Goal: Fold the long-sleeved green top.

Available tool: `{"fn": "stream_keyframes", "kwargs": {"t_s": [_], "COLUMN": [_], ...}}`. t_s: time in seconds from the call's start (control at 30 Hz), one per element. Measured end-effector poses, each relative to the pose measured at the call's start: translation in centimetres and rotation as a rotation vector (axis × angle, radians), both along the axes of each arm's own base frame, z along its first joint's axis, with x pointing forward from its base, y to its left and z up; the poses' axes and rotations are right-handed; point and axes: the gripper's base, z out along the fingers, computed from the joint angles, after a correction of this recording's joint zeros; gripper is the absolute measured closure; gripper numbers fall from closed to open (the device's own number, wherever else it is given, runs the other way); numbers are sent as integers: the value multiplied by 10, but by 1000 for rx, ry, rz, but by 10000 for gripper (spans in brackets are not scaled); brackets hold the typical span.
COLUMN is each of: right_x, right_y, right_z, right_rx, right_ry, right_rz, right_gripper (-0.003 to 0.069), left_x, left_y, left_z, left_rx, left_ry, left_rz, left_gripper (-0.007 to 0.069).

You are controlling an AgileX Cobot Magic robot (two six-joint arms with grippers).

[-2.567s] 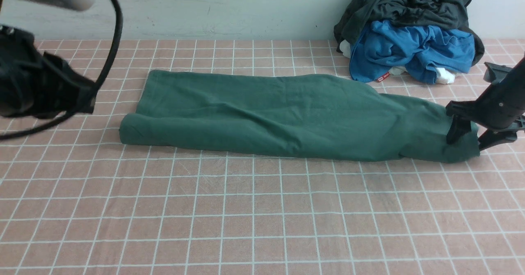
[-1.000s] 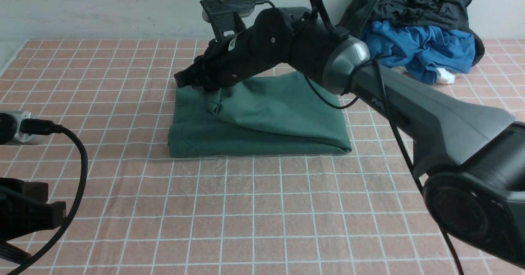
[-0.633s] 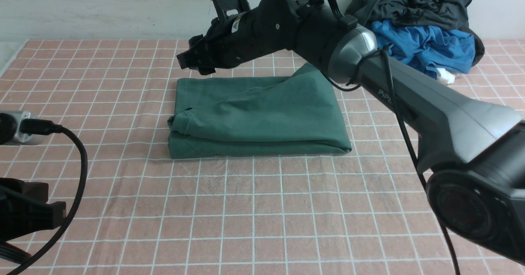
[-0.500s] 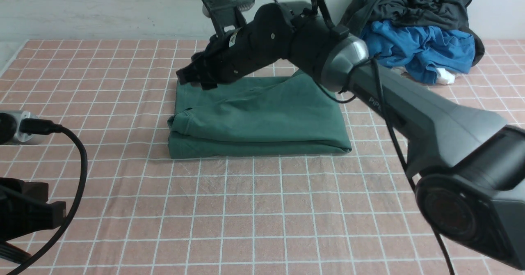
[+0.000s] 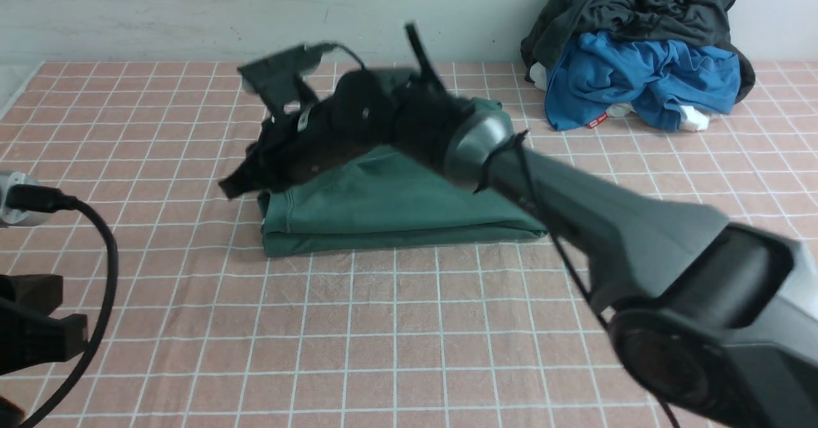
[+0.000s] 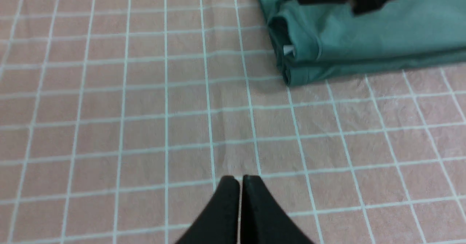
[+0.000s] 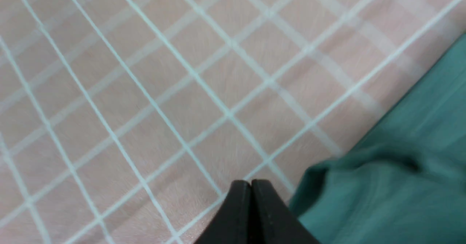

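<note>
The green long-sleeved top [image 5: 396,204] lies folded into a thick rectangle at the middle of the checked cloth. My right arm reaches across it from the lower right, blurred by motion. My right gripper [image 5: 233,186] hangs just past the top's left edge, well above the cloth. In the right wrist view that gripper [image 7: 250,182] is shut and empty, with the top's edge [image 7: 382,200] beside it. My left gripper [image 6: 240,178] is shut and empty over bare cloth, well short of the top's corner [image 6: 302,62], where a white label [image 6: 288,50] peeks out.
A heap of clothes sits at the back right against the wall: a dark grey garment [image 5: 639,6] over a blue one [image 5: 639,76]. My left arm and its cable [image 5: 96,268] fill the lower left corner. The pink checked cloth [image 5: 383,338] covers the table.
My right gripper let go of the folded-over end, shut, and swung left past the top's left edge. The upper layer now lies flatter. My left arm has barely moved.
</note>
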Motion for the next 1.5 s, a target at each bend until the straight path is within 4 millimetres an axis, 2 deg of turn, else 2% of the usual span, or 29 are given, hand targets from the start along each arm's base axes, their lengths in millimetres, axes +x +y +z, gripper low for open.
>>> {"fn": "stream_keyframes", "kwargs": {"t_s": [0.07,0.1,0.17,0.23,0.27,0.3,0.33,0.37,0.4,0.47,0.53,0.6,0.7,0.73,0.77,0.83,0.9,0.97,1.0,1.03,1.1,1.23,1.33,1.5], "right_x": [-2,-6,-17,-28,-37,-47,-57,-65,-71,-97,-137,-162,-227,-236,-261,-289,-321,-339,-344,-356,-371,-376,-376,-384], "right_y": [-27,-52,-97,-144,-161,-189,-209,-224,-228,-261,-285,-296,-318,-321,-330,-339,-349,-355,-356,-360,-364,-363,-354,-344], "right_z": [47,81,133,167,182,192,198,202,203,205,204,190,163,164,136,111,73,50,49,34,22,7,-15,-31], "right_rx": [14,15,26,23,23,0,-18,-36,-40,-63,-63,-55,67,87,133,195,234,255,268,294,342,375,377,381], "right_ry": [-42,-65,-116,-153,-179,-191,-212,-232,-236,-325,-472,-554,-805,-831,-875,-913,-910,-888,-897,-875,-876,-759,-482,-229], "right_rz": [-18,-37,-88,-160,-185,-237,-275,-307,-315,-403,-463,-485,-532,-537,-552,-570,-582,-587,-590,-593,-595,-587,-545,-470], "right_gripper": [672,672,672,672,672,672,672,672,672,672,672,672,672,672,672,672,672,672,672,672,672,672,672,672], "left_x": [-13,-26,-42,-54,-58,-63,-66,-68,-68,-72,-75,-77,-78,-78,-78,-78,-78,-78,-78,-78,-78,-78,-78,-78], "left_y": [1,2,3,4,4,4,4,4,4,4,4,4,4,4,4,4,4,4,4,4,4,4,4,4], "left_z": [10,16,16,8,2,-8,-16,-23,-25,-40,-47,-47,-46,-46,-46,-46,-46,-46,-46,-46,-47,-47,-47,-47], "left_rx": [35,70,143,205,227,249,261,266,266,259,250,247,245,245,245,245,245,245,245,245,244,241,242,243], "left_ry": [-102,-199,-313,-393,-412,-436,-447,-461,-457,-479,-508,-529,-543,-542,-541,-541,-541,-541,-541,-541,-540,-542,-537,-537], "left_rz": [-19,-34,-58,-73,-80,-87,-92,-93,-94,-92,-84,-80,-77,-77,-77,-77,-77,-77,-77,-77,-77,-76,-78,-78], "left_gripper": [627,627,627,627,627,627,627,627,627,627,627,627,627,627,627,627,627,627,627,627,627,627,627,627]}}
